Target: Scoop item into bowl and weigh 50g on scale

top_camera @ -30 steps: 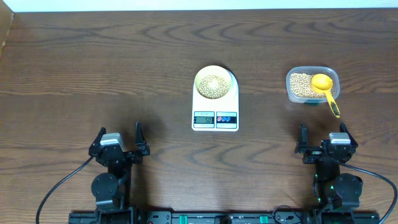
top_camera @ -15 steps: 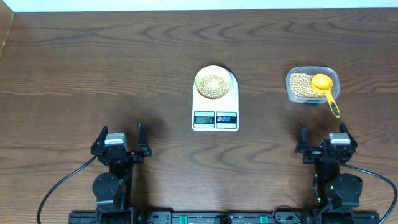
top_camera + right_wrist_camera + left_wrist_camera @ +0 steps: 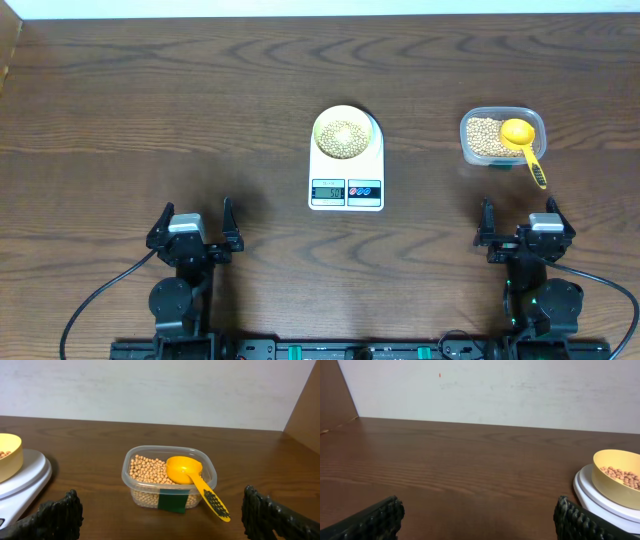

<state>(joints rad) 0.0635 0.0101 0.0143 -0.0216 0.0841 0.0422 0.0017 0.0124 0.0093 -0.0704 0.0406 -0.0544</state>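
Beans (image 3: pixel 343 136) are held in the bowl (image 3: pixel 318 128) on the central scale (image 3: pixel 346 203); more are kept with a scoop (image 3: pixel 518 132) in the tub (image 3: pixel 538 124) at right. Left gripper (image 3: pixel 192 210) and right gripper (image 3: pixel 519 206) are spread wide, empty.

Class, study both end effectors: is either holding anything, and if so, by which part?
Nothing is held. The left end effector and right end effector both stand open, apart from the scoop lying in the tub.

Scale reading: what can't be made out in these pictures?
Overhead: the scale's display digits are too small to read.
Left wrist: the frame's right edge cuts off scale and yellow bowl; display out of view.
Right wrist: left edge cuts both off too.
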